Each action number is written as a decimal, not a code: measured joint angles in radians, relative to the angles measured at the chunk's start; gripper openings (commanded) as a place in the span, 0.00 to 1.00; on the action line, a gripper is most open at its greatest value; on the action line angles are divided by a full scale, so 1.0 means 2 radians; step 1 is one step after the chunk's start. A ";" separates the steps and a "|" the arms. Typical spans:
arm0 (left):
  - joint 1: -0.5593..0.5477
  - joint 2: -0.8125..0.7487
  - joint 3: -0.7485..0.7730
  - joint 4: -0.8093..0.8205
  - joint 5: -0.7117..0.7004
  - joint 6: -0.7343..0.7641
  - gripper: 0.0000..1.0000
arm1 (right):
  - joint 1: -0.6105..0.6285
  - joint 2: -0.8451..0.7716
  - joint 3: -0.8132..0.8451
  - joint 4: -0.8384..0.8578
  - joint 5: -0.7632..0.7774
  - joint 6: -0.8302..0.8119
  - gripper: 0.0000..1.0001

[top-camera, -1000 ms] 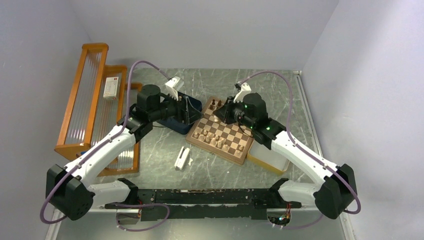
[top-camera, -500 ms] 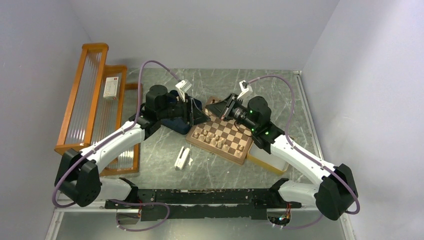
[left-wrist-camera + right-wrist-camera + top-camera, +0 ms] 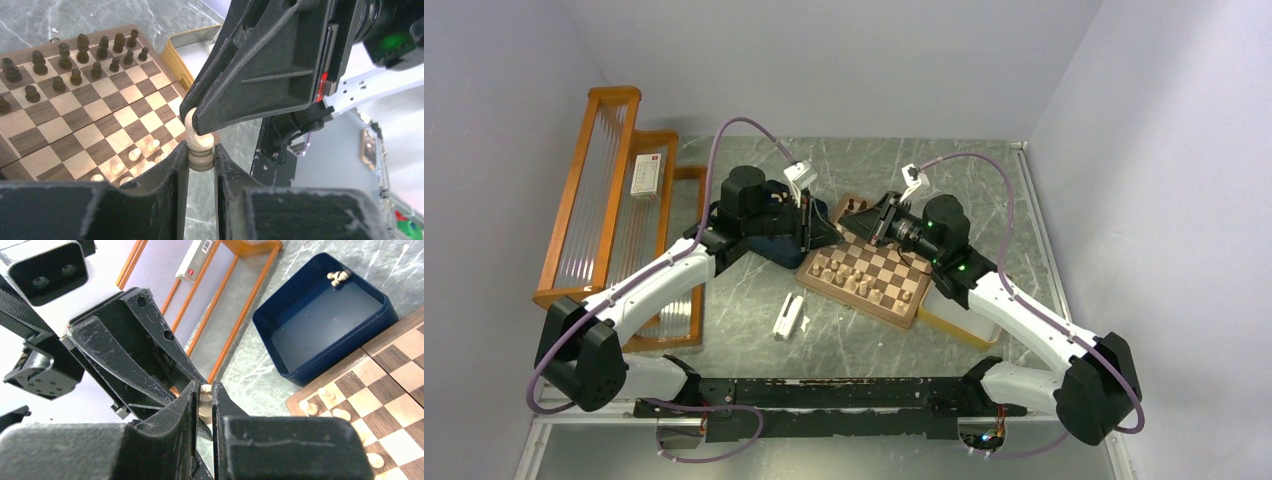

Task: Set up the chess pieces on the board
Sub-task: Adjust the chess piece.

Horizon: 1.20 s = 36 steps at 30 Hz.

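Note:
Above the board's left corner my two grippers meet nose to nose. A pale tan chess piece hangs between them. My left gripper is shut on its round base. My right gripper is shut on its upper part, its fingers covering the head. Dark brown pieces stand in two rows at the board's far side. Several pale pieces stand on the near squares. In the top view the left gripper and the right gripper touch tips.
A dark blue tray left of the board holds a few pale pieces. A yellow-rimmed tray lies at the board's right. An orange rack stands at the far left. A small white object lies on the table.
The left arm swung right from the blue tray to the right gripper, and its jaws closed on the pale piece's base. The right gripper lifted off the board and turned left, staying shut.

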 measured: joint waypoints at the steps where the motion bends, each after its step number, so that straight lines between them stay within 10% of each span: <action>1: -0.001 0.000 0.002 -0.006 0.001 0.010 0.13 | -0.002 -0.002 0.000 -0.005 -0.007 -0.006 0.00; 17: -0.010 -0.011 0.003 -0.056 0.019 0.172 0.05 | -0.033 -0.010 0.039 -0.128 -0.121 -0.101 0.00; 36: -0.005 0.012 0.003 -0.078 0.003 0.209 0.05 | -0.042 0.003 0.050 -0.187 -0.166 -0.128 0.27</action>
